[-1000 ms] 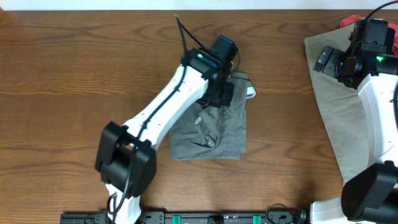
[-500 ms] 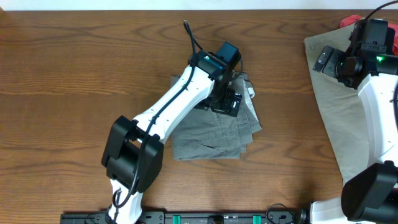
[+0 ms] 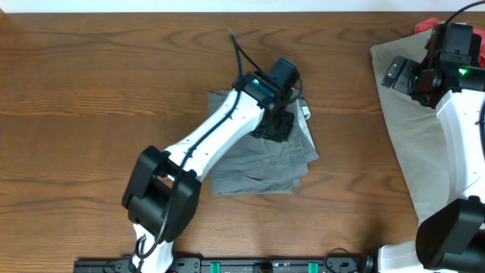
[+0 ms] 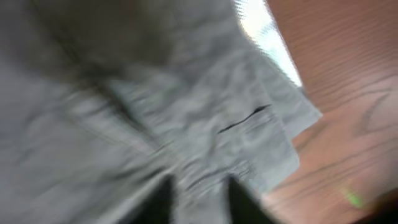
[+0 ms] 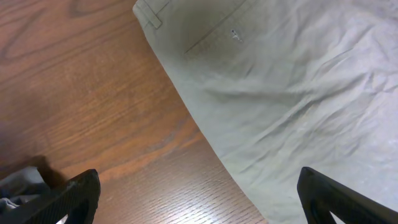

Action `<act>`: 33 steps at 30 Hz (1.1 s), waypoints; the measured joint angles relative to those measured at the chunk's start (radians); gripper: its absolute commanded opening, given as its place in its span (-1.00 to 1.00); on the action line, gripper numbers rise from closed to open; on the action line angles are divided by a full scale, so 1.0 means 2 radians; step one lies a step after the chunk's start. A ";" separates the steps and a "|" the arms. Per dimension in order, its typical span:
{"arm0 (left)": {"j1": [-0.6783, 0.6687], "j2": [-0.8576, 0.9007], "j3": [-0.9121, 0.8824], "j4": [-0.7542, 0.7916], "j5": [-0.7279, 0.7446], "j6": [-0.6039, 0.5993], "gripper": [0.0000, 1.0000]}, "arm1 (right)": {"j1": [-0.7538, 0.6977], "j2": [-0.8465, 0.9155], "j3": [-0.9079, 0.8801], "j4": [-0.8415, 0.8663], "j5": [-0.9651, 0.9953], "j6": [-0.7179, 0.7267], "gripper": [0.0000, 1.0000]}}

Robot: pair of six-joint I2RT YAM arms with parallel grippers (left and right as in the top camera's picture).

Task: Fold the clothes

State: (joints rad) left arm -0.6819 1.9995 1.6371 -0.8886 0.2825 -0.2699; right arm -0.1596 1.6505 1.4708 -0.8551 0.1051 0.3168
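The grey shorts (image 3: 258,163) lie folded at the table's middle, with their upper layer fanned out to the right. My left gripper (image 3: 279,123) is low over their top right part. In the blurred left wrist view my gripper (image 4: 199,186) has its fingers a little apart over flat grey fabric (image 4: 155,106), with nothing pinched between them. The khaki pair (image 3: 413,144) lies spread at the right edge, and a red piece (image 3: 423,26) is behind it. My right gripper (image 3: 402,76) hovers wide open over the khaki pair's left edge (image 5: 298,93). No black piece shows.
A white label (image 3: 305,111) sticks out at the grey shorts' top right corner, and it also shows in the left wrist view (image 4: 264,28). Bare wooden table (image 3: 91,91) lies to the left and between the two garments. The right arm's white link (image 3: 462,129) lies over the khaki pair.
My left gripper swept right and down over the grey shorts. Their upper layer shifted and now fans out past the right edge. The right arm has not moved.
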 measured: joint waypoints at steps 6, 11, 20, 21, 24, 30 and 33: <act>-0.017 0.015 -0.033 0.086 0.044 0.002 -0.88 | 0.000 0.000 0.000 0.000 0.000 0.000 0.98; -0.034 0.030 -0.053 0.126 0.060 0.002 -0.88 | 0.000 0.000 0.000 0.000 0.000 0.000 0.99; -0.044 0.082 -0.060 0.134 0.080 0.002 -0.88 | 0.000 0.000 0.000 0.000 0.000 0.000 0.98; -0.044 0.082 -0.060 0.132 0.082 0.002 -0.88 | 0.000 0.000 0.000 0.000 0.000 0.000 0.99; -0.044 0.079 -0.059 0.111 0.082 0.002 -0.88 | 0.000 0.000 0.000 0.000 0.000 0.000 0.99; -0.039 0.028 -0.059 0.087 0.081 0.005 0.75 | 0.000 0.000 0.000 0.000 0.000 0.000 0.99; -0.022 -0.022 -0.059 0.079 0.082 0.003 0.96 | 0.000 0.000 0.000 0.000 0.000 0.000 0.98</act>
State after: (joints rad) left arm -0.7261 1.9556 1.5192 -0.7307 0.4465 -0.2634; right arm -0.1596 1.6505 1.4708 -0.8551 0.1055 0.3168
